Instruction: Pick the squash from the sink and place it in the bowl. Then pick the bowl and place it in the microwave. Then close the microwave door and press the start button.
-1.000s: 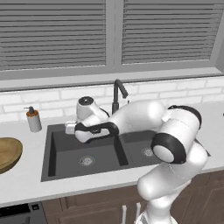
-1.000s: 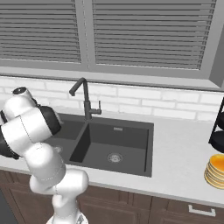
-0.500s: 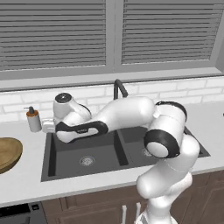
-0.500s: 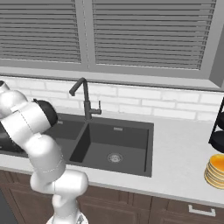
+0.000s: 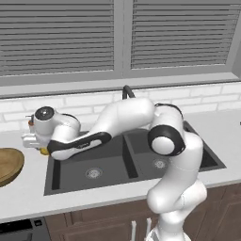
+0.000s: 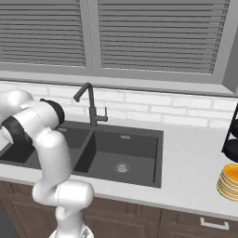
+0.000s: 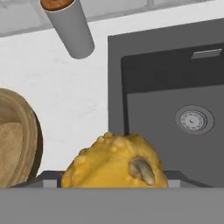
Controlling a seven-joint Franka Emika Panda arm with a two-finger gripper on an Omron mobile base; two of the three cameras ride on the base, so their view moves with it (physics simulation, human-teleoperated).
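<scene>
At the far left of the left base view sits the wooden bowl on the pale counter, and I see nothing inside it; in my hand view its rim curves at the left edge, also with no content that I can see. Just right of the bowl, above the counter near the left rim of the sink, is my gripper, and a small yellow spot under it is the squash. In the hand view the squash is a lumpy yellow-orange body with a grey stem end, very close to the camera at the bottom, sitting between my fingers; the grey fingers themselves are visible in front of it, hiding its lower part. My fingers stand wide and are closed around the squash, so I grip it. It is over the white counter and the sink edge, between the bowl and the left basin, not in the bowl. Above it in the hand view stands a grey bottle with a brown top on the counter; I can read no label on it. To the right is the dark sink, its basins hold only the round metal drains. At the far right of the right base view a stack of orange plates stands on the counter.
</scene>
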